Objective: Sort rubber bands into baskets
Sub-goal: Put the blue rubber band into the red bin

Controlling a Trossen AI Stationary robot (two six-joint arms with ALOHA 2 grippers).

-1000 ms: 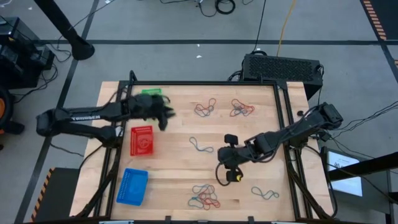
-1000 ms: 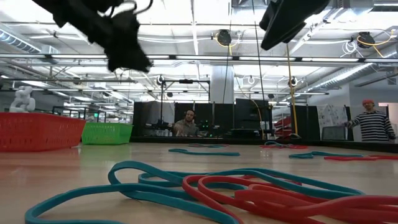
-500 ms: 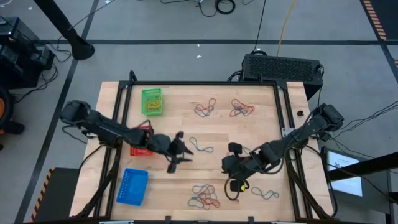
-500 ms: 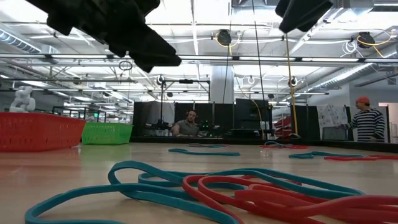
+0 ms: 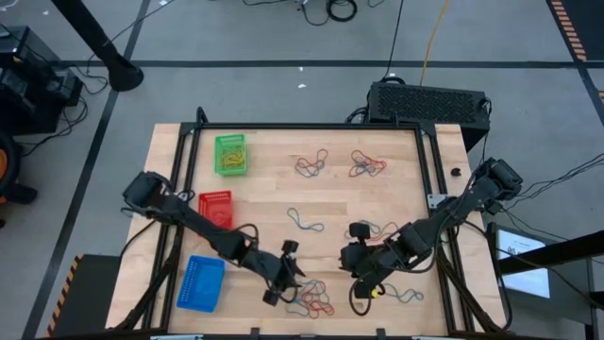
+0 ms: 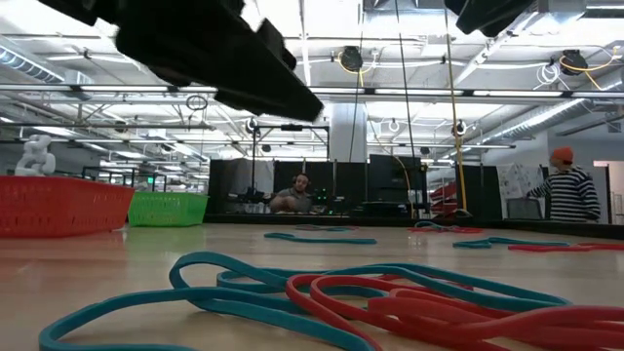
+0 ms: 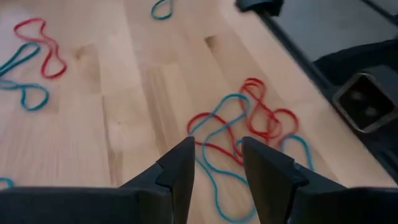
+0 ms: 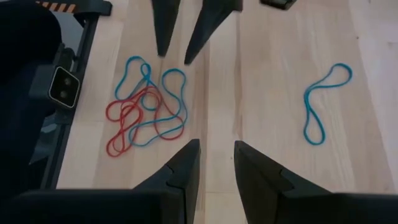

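Left gripper (image 5: pixel 286 274) hovering by the red-and-blue rubber bands (image 5: pixel 312 298), jaws parted and seemingly empty, right gripper (image 5: pixel 363 274) likewise parted, nearby.

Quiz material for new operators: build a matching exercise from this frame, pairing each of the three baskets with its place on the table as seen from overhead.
Things:
1. green basket
2. red basket
3. blue basket

Places in the overhead view:
A. near the bottom-left corner of the table
B. near the top edge, on the left side
C. on the left side, between the other two

Pairs: 1-B, 2-C, 3-A
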